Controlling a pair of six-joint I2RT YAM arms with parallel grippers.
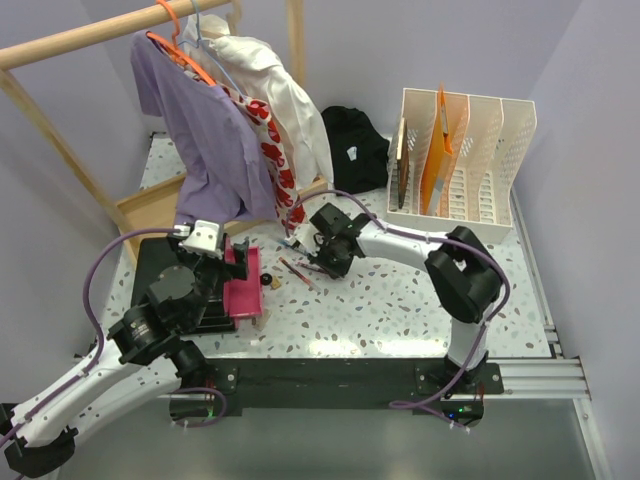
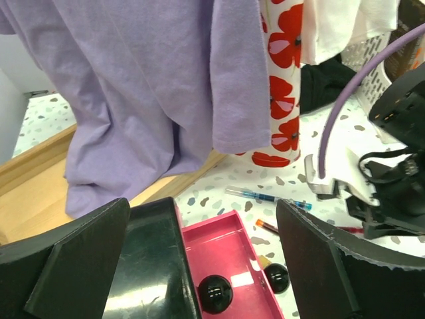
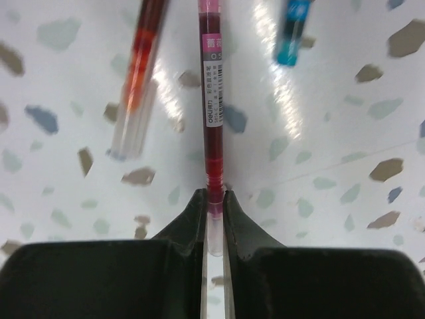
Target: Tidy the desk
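The white terrazzo-patterned worktop (image 1: pixel 400 300), speckled dark and tan, is seen filling the middle of the top view, with a black rail along its near edge where both arms are bolted.

The right pincer (image 3: pixel 214 197) is lowered to the worktop near its centre, and its two dark fingers are closed on the clear end of a slim red-ink pen (image 3: pixel 212 133) with a white printed label. The pen lies flat on the surface and points away from the wrist. To one side of it a clear-barrelled orange-red pen (image 3: pixel 136 73) is seen, and to the other the tip of a blue pen (image 3: pixel 292 33); neither is touched by the fingers.

The left pincer (image 2: pixel 204 219) is held spread wide above a shallow pink plastic tray (image 2: pixel 226 246), with nothing between its fingers. One glossy black ball (image 2: pixel 216 292) sits inside the tray, and a second black ball (image 2: pixel 277 278) lies just beside the tray's wall on the worktop.

Behind the arms, a lilac T-shirt (image 1: pixel 210 130) is hung from a wooden rail over a flat wooden tray (image 1: pixel 150 210). A white slotted file rack (image 1: pixel 500 150) is stood at the far right, with a bundle of black cloth (image 1: pixel 355 140) near it.
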